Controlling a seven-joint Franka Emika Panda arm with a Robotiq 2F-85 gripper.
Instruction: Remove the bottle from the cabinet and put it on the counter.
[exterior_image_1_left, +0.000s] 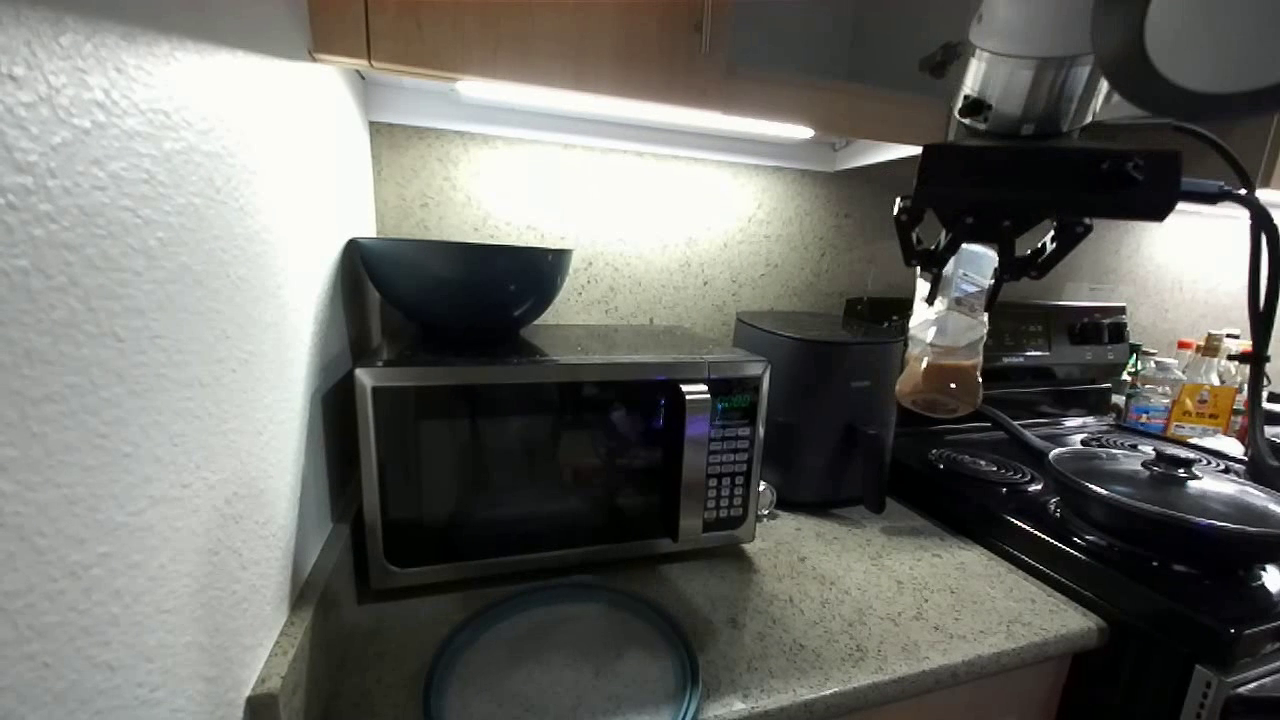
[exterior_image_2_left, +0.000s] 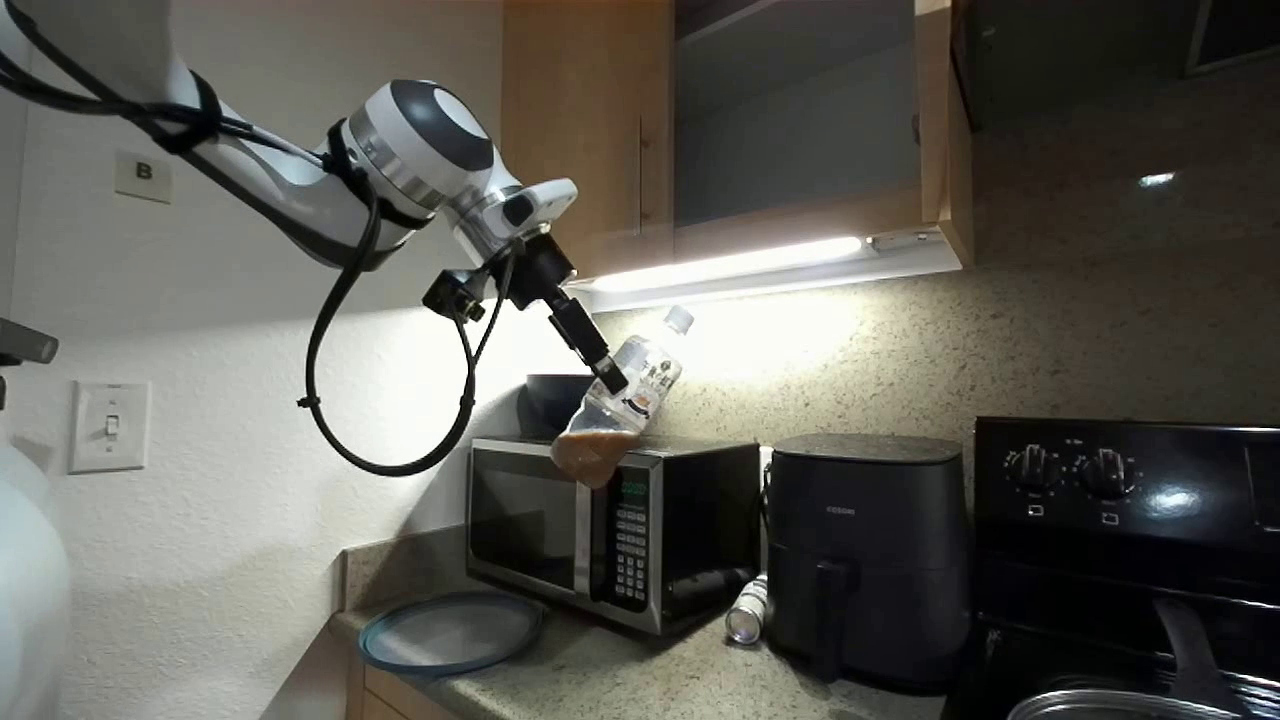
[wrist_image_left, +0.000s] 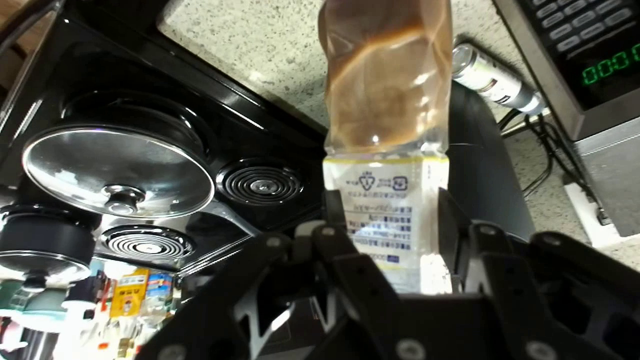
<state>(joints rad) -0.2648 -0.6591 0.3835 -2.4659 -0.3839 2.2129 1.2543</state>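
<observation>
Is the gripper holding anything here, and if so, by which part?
The gripper holds the bottle by its labelled section, pinching it from both sides across the pale label, above the brown contents.

An exterior view is looking from near, slightly down, at the microwave (exterior_image_1_left: 540, 460), an exterior view faces almost level from farther right toward the cabinet (exterior_image_2_left: 590, 140), both exterior views share the surface (exterior_image_1_left: 860, 590), and the wrist view looks closely past the tool (wrist_image_left: 389, 205) down at the stove (wrist_image_left: 235, 135).

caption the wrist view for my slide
Robotiq gripper holding a plastic bottle of brown liquid, coil stove and microwave visible.
</observation>
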